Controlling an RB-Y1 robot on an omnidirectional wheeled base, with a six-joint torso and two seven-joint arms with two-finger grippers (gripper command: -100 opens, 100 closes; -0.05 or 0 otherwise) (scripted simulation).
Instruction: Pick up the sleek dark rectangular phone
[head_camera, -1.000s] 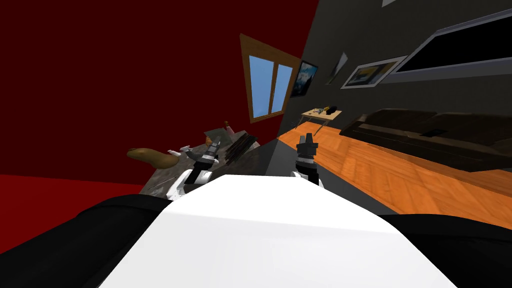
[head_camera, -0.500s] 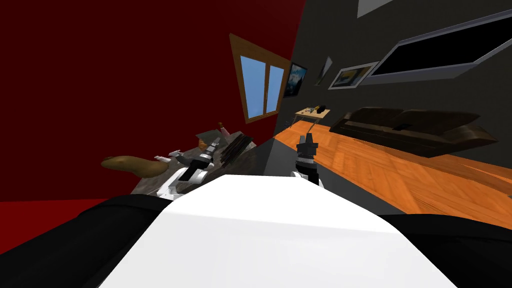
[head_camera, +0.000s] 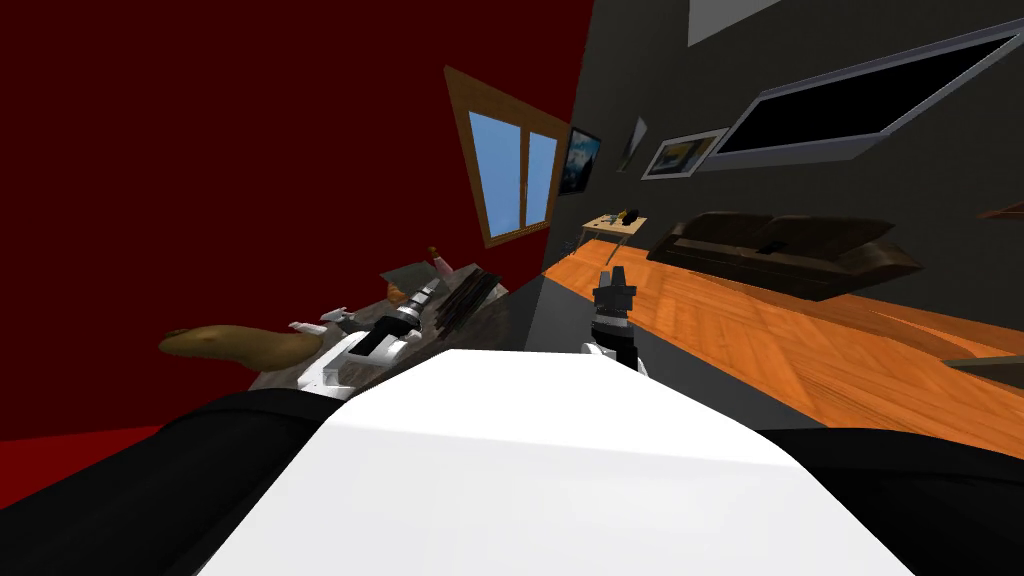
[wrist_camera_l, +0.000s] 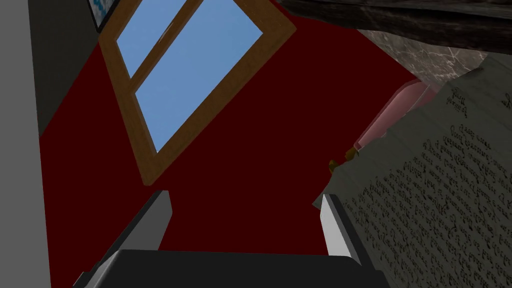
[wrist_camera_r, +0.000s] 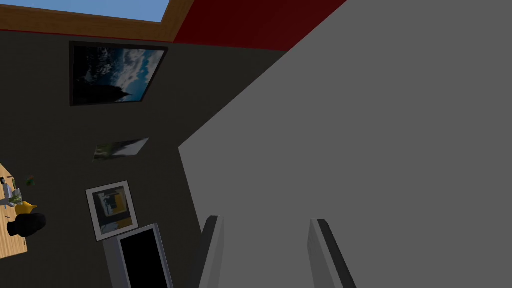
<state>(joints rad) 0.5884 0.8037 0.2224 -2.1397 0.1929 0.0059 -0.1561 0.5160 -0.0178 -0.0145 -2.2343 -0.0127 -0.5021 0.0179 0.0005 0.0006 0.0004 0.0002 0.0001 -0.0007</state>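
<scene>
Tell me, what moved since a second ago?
Mostly me: my head view swung right, so the window, sofa and table slid left in the picture. My left gripper shifted a little across the table. Nothing was grabbed or dropped: it and the right gripper stayed open and empty, the right one still raised before my chest.

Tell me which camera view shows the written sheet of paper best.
The left wrist view: the sheet lies close beside the open left claw, with its lines of script visible. The head view gives a small grey patch on the table beyond that claw. The right wrist camera points elsewhere.
</scene>
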